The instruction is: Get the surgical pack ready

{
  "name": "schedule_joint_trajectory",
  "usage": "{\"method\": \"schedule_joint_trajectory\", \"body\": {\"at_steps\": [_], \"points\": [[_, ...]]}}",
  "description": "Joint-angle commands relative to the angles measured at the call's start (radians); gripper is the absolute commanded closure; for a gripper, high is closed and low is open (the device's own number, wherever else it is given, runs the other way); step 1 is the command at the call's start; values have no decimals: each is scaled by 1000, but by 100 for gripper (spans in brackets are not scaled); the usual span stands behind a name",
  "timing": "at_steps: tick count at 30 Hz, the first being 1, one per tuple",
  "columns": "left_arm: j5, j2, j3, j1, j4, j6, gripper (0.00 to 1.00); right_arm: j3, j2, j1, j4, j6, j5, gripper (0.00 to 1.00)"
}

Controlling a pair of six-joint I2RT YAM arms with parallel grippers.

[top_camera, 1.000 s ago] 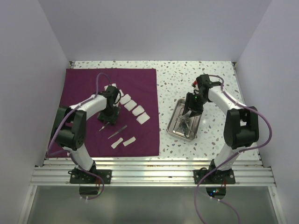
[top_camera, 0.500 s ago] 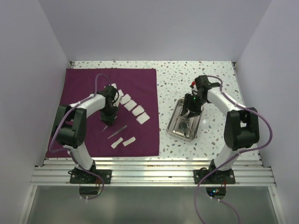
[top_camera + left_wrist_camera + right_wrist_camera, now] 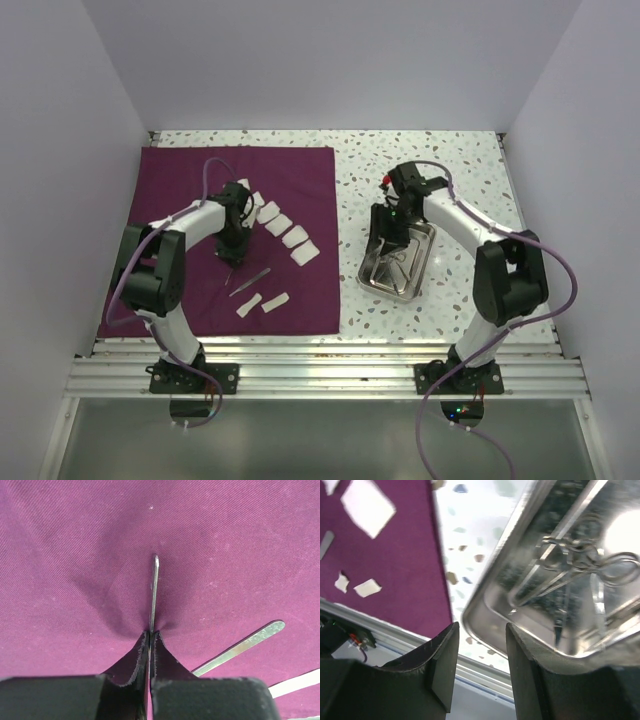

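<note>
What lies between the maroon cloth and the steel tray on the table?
Only a bare strip of speckled table separates the maroon cloth from the steel tray; the top external view shows this.

I count one large maroon cloth (image 3: 300,170) and one shallow rectangular steel tray (image 3: 385,290). White square gauze pads (image 3: 296,236) — I make it six, two only partly seen. Thin flat steel tweezers (image 3: 258,278) — two. Ring-handled steel scissors (image 3: 570,547): overlapping in a tangle, so I can't read their number.
</note>
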Motion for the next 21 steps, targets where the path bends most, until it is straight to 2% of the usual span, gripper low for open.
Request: {"method": "schedule_joint_trajectory", "body": {"at_steps": [1,10,13,18,21], "points": [[-25,-12,13,18,-3,-29,100,73,2,48,37,49,-47,54],[35,-104,46,16,-69,-67,100,174,69,111,80,122,-106,54],[89,-141,54,16,-90,-81,100,161,105,129,172,254,-217,54],[214,-219,63,4,-92,-124,100,161,183,201,431,469,-339,51],[261,-237,59,-27,-81,-150,100,227,235,253,490,542,-340,44]]}}
